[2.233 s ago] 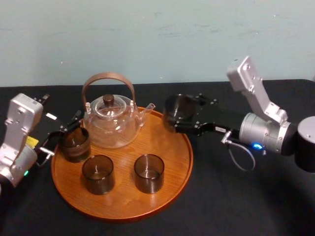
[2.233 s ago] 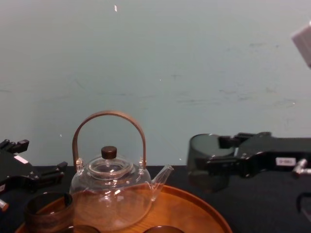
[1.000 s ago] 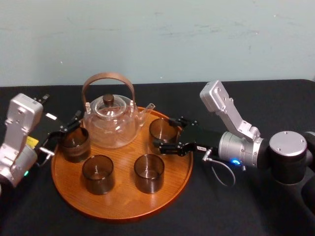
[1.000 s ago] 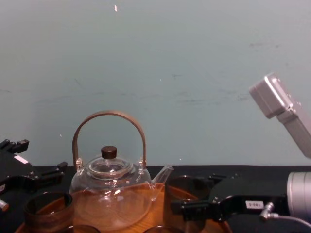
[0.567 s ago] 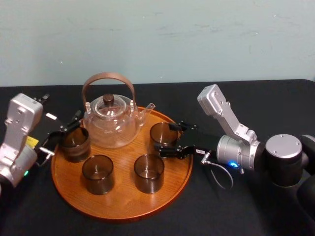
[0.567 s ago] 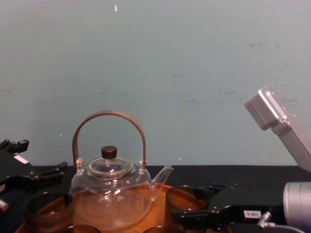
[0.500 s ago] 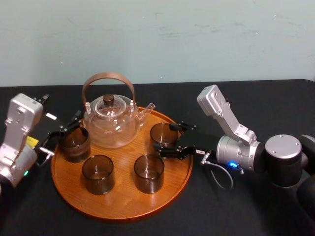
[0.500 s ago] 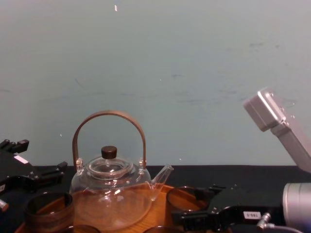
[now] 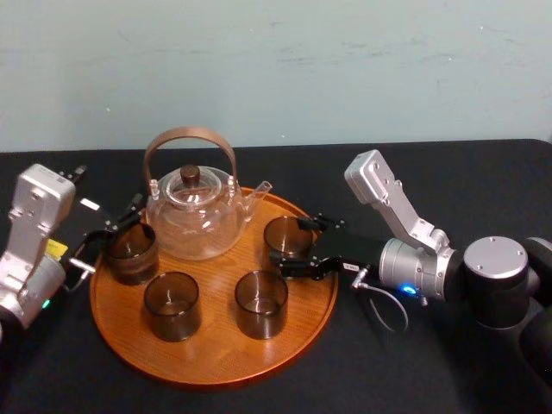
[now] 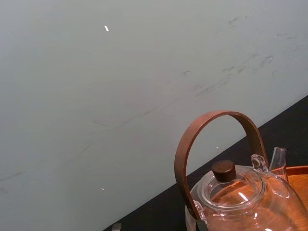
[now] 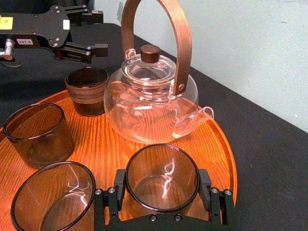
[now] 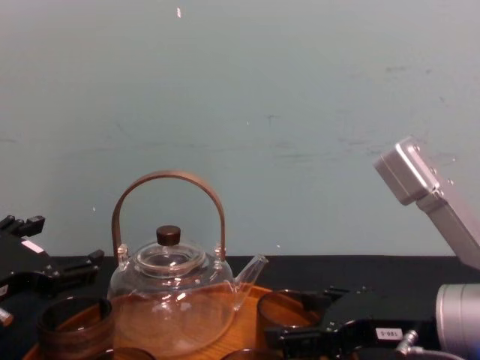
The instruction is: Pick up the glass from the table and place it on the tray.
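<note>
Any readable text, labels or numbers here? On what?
White tag on left pincer: digits, too blurred to read.
Yellow sticker beside it: unreadable.
White label on right pincer: digits, too small to read.
No other text visible.

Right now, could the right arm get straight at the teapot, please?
Probably not: the right gripper has open fingers flanking a glass on the tray, and that glass stands between it and the teapot. It may need to lift clear first.

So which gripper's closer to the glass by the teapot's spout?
Right. The right gripper sits around that glass on the tray; the left gripper is across the tray, by the far-left cup.
</note>
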